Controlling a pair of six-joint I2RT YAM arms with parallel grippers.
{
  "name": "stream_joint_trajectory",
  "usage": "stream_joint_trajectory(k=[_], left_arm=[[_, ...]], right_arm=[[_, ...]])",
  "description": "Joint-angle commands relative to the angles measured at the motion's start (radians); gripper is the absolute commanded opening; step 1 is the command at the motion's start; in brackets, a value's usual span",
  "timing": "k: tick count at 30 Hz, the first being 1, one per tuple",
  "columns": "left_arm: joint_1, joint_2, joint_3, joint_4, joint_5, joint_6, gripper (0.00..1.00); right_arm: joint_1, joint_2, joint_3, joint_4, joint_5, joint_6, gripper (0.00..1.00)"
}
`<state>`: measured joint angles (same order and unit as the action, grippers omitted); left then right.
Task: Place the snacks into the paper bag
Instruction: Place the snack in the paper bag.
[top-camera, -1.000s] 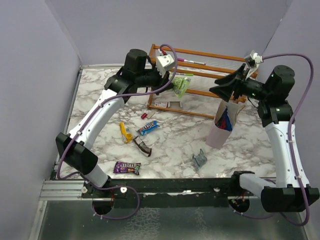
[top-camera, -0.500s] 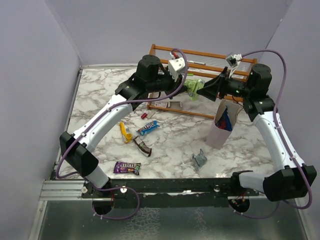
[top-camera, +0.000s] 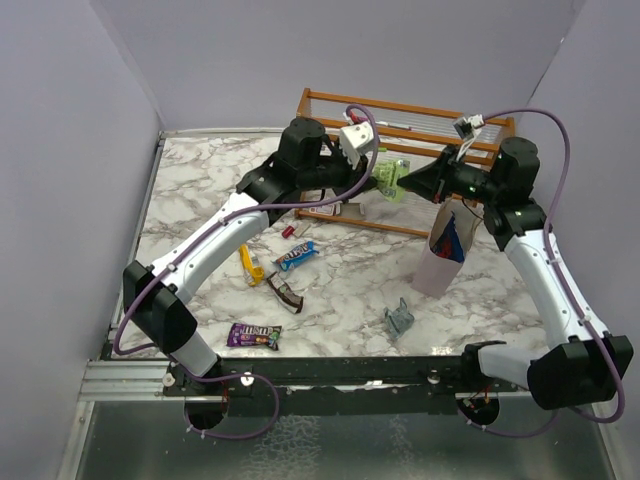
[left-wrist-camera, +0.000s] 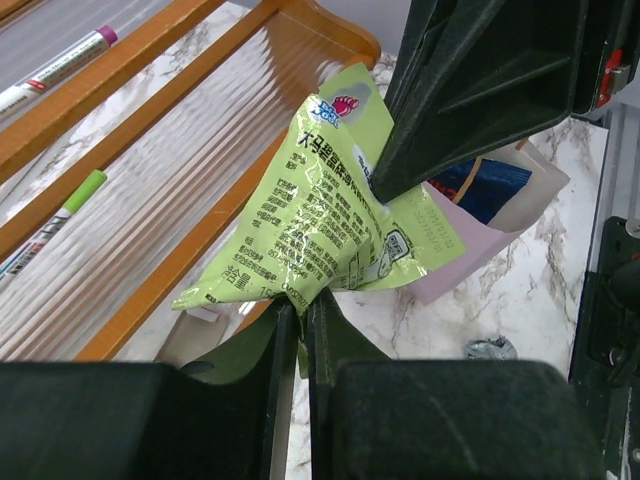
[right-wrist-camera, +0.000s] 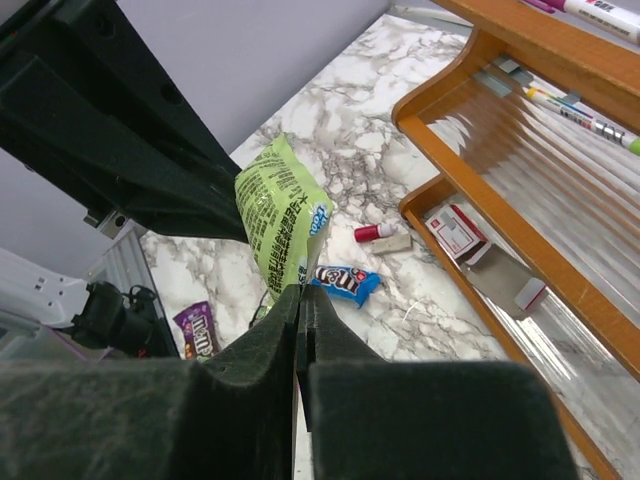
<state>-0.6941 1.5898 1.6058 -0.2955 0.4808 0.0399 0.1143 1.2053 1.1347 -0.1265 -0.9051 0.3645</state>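
A green snack packet hangs in the air above the wooden rack, held from both sides. My left gripper is shut on one edge of the packet, and my right gripper is shut on the opposite edge. The pale lilac paper bag stands just below and right of them, with a red-blue snack inside. On the marble lie a yellow snack, a blue-white one, a dark brown one, a purple one and a grey-teal one.
The wooden rack with clear ribbed shelves stands at the back, with markers on it. A tiny red cylinder and a flat white card lie by its near edge. Walls close in the left, the right and the back.
My left arm carried the green packet to the right. My right gripper swung left from above the bag, met the packet and shut on its edge.
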Motion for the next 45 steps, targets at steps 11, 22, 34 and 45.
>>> stream_joint_trajectory(k=[11, 22, 34, 45], left_arm=[[-0.011, -0.075, -0.061, -0.058, -0.012, 0.131, 0.53], [-0.011, -0.17, -0.173, -0.13, -0.253, 0.286, 0.72], [-0.011, -0.225, -0.225, -0.129, -0.352, 0.332, 0.83], [-0.011, -0.224, -0.247, -0.094, -0.383, 0.339, 0.84]], right_arm=[[-0.009, -0.148, 0.023, -0.079, 0.171, -0.188, 0.01], [-0.061, -0.284, 0.142, -0.351, 0.474, -0.415, 0.01], [-0.136, -0.411, 0.188, -0.625, 0.579, -0.562, 0.01], [-0.194, -0.441, 0.153, -0.818, 0.533, -0.622, 0.01]])
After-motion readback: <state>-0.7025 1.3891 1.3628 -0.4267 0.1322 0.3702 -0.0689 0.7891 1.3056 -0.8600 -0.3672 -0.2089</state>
